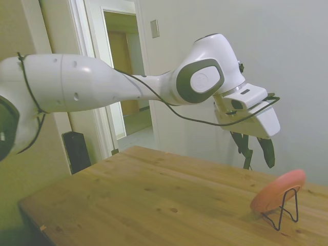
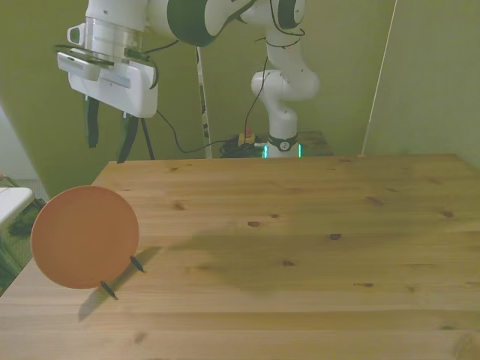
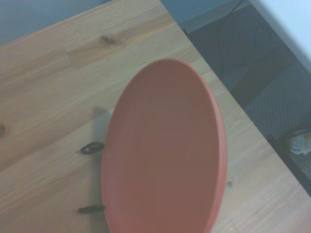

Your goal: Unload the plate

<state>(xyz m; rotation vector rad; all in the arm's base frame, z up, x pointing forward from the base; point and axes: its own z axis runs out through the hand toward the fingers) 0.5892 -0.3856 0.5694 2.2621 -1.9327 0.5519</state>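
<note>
Writing or brand marks cannot be read anywhere: the arm's white shells are plain and the plate (image 2: 84, 237) is bare, matte salmon-orange. It leans tilted on a thin black wire stand (image 1: 283, 209) near the bench (image 2: 300, 247) edge at the front view's left, two dark stand tips poking out under its rim. From the wrist view the plate (image 3: 165, 150) fills the middle of the picture, its shallow face turned up and no load visible on it. The claw (image 1: 254, 149) hangs in the air above and behind the plate, well apart from it, dark fingers (image 2: 127, 139) spread with a clear gap and nothing between them. Pale knotty planks make up the bench top. Behind stand plain light walls, a white-framed doorway (image 1: 120, 77) and a small wall plate (image 1: 154, 28) beside it.
</note>
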